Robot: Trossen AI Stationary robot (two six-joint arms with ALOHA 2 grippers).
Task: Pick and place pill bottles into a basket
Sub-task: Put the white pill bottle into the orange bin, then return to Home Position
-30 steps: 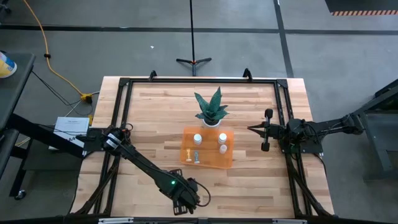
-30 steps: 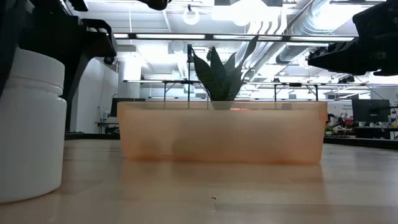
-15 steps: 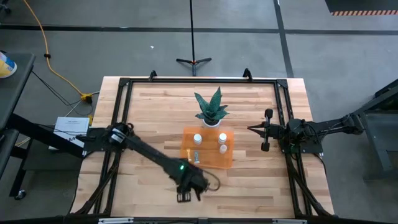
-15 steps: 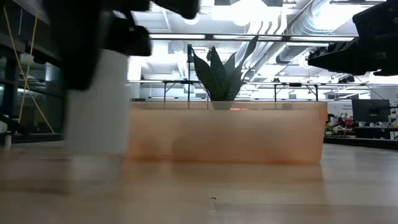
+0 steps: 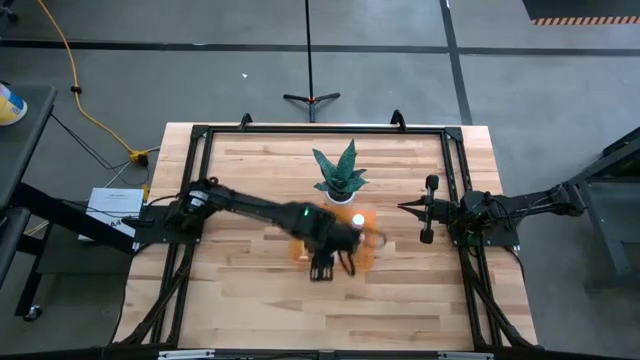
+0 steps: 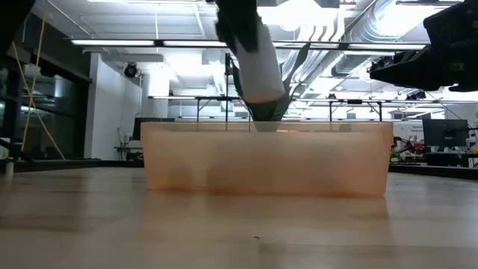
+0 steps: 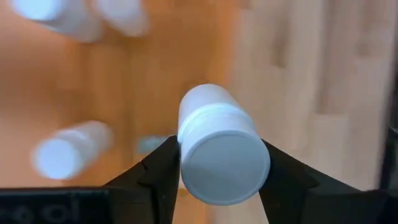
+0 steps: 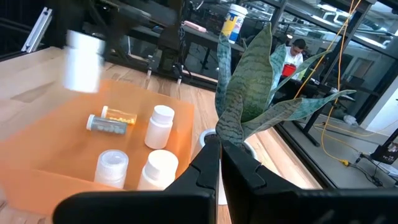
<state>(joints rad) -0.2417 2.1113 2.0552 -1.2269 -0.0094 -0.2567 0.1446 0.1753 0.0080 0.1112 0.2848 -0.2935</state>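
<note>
Smooth white cylindrical pill bottle [image 7: 219, 146] with round cap, pinched by left gripper [image 5: 322, 262] fingers above translucent orange basket [image 6: 266, 159]; right gripper [image 8: 220, 169] fingers pressed together.

Place: a robotics lab or workshop in an open industrial hall.
Floor: grey concrete [image 5: 560, 90] with dark tape lines; an orange cable [image 5: 85, 110] trails across it.
Ceiling: exposed ducts [image 6: 351, 30] and strip lights [image 6: 127, 42] overhead.
Bench: a wooden table [image 5: 250, 170] edged by a black metal frame [image 5: 195, 160], with two robot arms mounted at its sides.
Gear: a tripod stand [image 5: 310, 97] just behind the table.
Background: rows of work tables [image 6: 314, 112], a monitor [image 6: 442, 134], and a seated person [image 8: 295, 55] among desks.
</note>
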